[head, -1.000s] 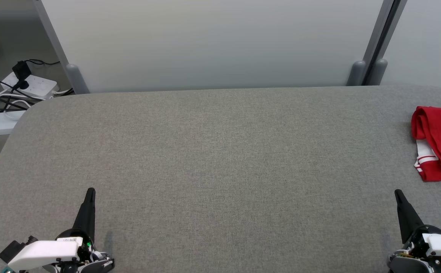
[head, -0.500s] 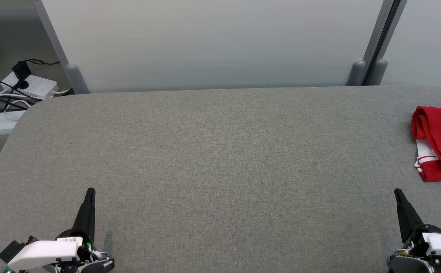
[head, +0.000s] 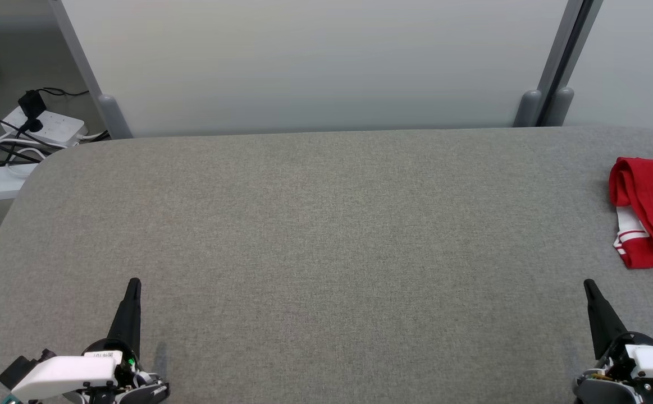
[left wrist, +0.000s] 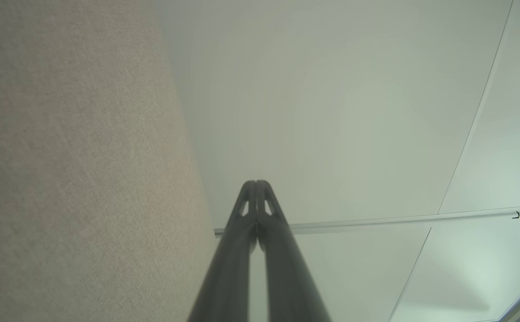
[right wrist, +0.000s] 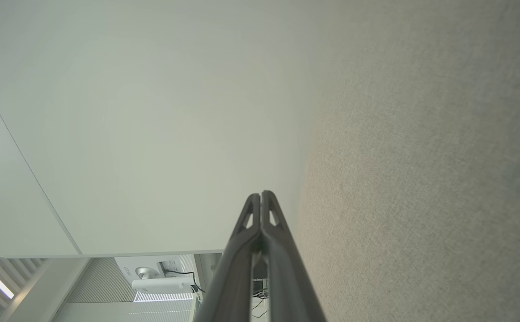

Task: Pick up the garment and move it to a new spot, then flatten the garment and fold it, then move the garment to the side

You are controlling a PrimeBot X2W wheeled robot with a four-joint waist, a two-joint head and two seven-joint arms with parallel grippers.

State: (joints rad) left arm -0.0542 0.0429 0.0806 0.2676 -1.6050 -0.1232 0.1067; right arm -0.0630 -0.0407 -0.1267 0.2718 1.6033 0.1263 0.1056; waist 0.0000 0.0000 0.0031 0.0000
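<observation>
- The left jaws are sitting clenched, their two dark fingers [left wrist: 237, 259] pressed together tip to tip and gripping nothing.
- The right jaws are clenched in the same way, their fingers [right wrist: 242, 264] meeting at the tips with nothing between them.
- Both pairs are hovering low over the near part of the grey bench [head: 326, 224], well apart from each other and pointing away from the robot.
- The red garment [head: 649, 216] is lying on the bench ahead of the right jaws and out to their right, apart from them and far from the left jaws.
- The step in hand is not showing itself. A garment lying at the side with both jaws parked fits either one waiting to be taken up or one already folded and set aside.
- In my judgement the cloth is looking loosely doubled over rather than crisply squared, but that settles nothing.
- Any handling of it would be falling to the right jaws, which are nearer and would have to open first.
- The visible part is running near-to-far, roughly along the line of the right fingers.
- A rolled red fold is facing the left jaws' side, with a white-striped hem below it.
- The picture's edge is cutting off the rest, so the true long axis is staying uncertain.
</observation>
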